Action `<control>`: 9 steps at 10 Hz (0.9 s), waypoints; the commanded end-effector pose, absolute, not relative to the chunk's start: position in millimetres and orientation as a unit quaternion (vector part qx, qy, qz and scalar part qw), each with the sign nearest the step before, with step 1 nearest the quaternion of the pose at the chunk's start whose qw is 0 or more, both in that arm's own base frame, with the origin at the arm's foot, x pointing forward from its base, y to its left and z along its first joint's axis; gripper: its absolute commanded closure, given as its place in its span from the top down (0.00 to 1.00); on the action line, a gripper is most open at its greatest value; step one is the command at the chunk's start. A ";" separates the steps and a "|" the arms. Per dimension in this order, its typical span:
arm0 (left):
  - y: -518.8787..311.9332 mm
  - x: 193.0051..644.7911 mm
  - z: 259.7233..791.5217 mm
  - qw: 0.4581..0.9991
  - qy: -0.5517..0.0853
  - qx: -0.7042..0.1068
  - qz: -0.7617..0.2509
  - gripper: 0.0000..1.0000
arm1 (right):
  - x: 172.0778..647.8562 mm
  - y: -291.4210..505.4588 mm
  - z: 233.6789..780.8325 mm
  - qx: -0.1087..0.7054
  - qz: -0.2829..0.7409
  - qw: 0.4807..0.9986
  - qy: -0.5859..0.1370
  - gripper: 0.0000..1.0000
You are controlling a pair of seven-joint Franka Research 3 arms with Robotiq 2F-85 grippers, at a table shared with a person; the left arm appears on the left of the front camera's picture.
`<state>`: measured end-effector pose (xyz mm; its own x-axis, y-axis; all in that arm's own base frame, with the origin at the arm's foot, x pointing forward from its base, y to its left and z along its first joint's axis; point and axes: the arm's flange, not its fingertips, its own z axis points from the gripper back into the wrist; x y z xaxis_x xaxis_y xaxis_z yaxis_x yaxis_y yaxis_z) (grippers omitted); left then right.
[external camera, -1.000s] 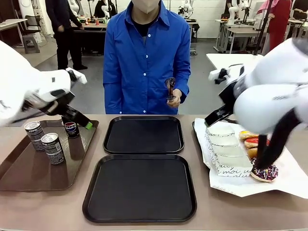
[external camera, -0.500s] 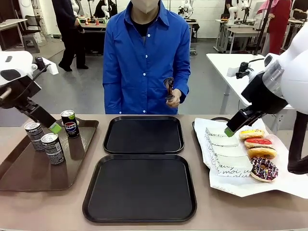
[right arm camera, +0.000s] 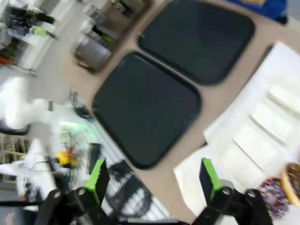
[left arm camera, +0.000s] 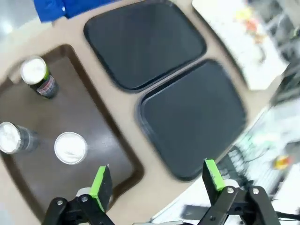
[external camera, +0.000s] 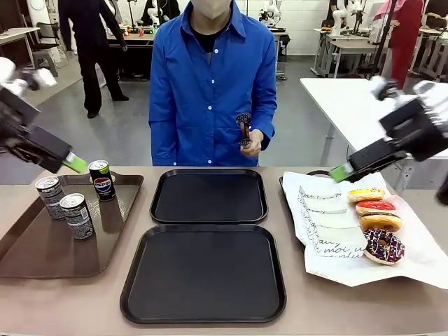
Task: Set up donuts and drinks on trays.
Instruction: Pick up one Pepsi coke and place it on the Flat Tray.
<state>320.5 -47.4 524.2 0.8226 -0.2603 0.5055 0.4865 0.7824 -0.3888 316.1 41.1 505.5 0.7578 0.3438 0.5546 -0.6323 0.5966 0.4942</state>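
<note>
Fingers (left arm camera: 101,183) of your left gripper (left arm camera: 156,179) stand spread wide with nothing between the green pads. Those of your right gripper (right arm camera: 153,175) are parted just as far and are equally empty. Both grippers hang in the air above the table (external camera: 70,308), the left one at its left end and the right one at its right end, touching nothing. Nearest you in the front view lies the near black tray (external camera: 203,274), bare, in the middle of the table. To its left you have the glossy brown tray (external camera: 42,252) with three cans standing upright on it: two silver-grey ones, the front can (external camera: 76,215) and the left can (external camera: 50,196), close together, and the far can (external camera: 103,180), with a round red-and-blue logo, a little apart near the tray's far edge. To the right of the black trays a white paper sheet (external camera: 420,262) carries a row of empty white paper sleeves (external camera: 329,224). Just beside them run four donuts in a line: the chocolate sprinkled donut (external camera: 383,246) nearest, then the golden donut (external camera: 380,222), the red-iced donut (external camera: 375,207) and the glazed donut (external camera: 365,194) farthest. Behind the near tray sits the far black tray (external camera: 209,196), also bare, edge to edge with it. Across the table a person in a blue shirt stands facing you, one hand (external camera: 252,143) raised at waist height around a small dark object.
</note>
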 end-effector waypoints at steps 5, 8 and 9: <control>87.9 344.9 496.3 0.897 -0.139 -0.419 0.026 1.00 | 361.8 -102.1 425.9 0.666 -0.010 0.739 -0.105 1.00; 133.3 346.9 481.6 0.897 -0.127 -0.415 0.084 1.00 | 355.2 -143.7 404.5 0.629 -0.097 0.764 -0.109 1.00; 142.9 342.3 480.7 0.897 -0.131 -0.410 0.097 1.00 | 343.7 -156.6 406.8 0.618 -0.106 0.771 -0.112 1.00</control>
